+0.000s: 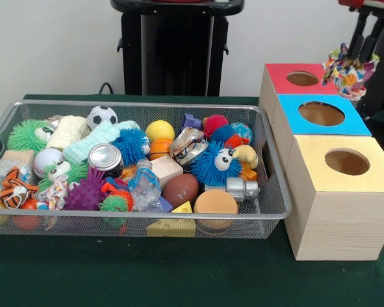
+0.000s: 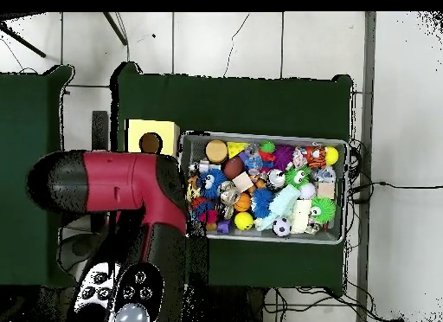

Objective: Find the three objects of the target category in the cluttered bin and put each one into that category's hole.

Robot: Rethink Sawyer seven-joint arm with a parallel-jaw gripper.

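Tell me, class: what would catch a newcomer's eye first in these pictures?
Probably the wire-mesh bin, heaped with bright toys such as a blue fuzzy creature with googly eyes. Next, the three boxes beside it, topped red, blue and yellow. Above the red one, the gripper holds a colourful crumpled item.

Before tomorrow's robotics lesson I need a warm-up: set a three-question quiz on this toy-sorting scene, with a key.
1. True or false: the pincer holds a crumpled patterned item up beside the boxes.
2. In the front view, which box top lies nearest the camera? A red, B blue, C yellow.
3. Fill in: the soccer ball lies in the wire mesh ____.

Key
1. True.
2. C, the yellow-topped box.
3. bin.
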